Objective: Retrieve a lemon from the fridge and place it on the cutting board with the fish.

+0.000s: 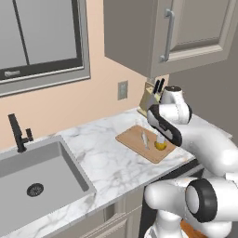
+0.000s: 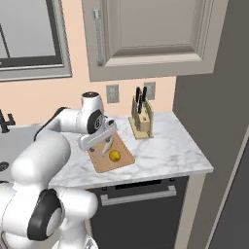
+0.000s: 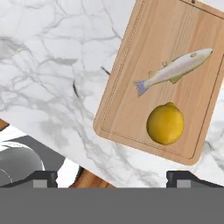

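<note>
Marble is running along under the beige wall cupboards, and on this worktop (image 1: 100, 158) the cutting board (image 3: 131, 87) is lying with the lemon (image 3: 165, 123) already resting on it, just beside the fish (image 3: 175, 69) and not touching it. The lemon is sitting toward the board's near end, the fish stretching past it with its long axis running partly across the board.

The gripper (image 3: 111, 177) is hanging above the board's front corner, looking down, so the lemon is lying ahead of it and a little to one side, well below the tips. Its fingers (image 3: 43, 177) are standing wide apart with nothing between them, as far as the small dark tips let me judge. To my eye the placing is done, and what remains is for the arm to lift straight away without brushing the fruit, which could roll off toward the worktop edge.
</note>
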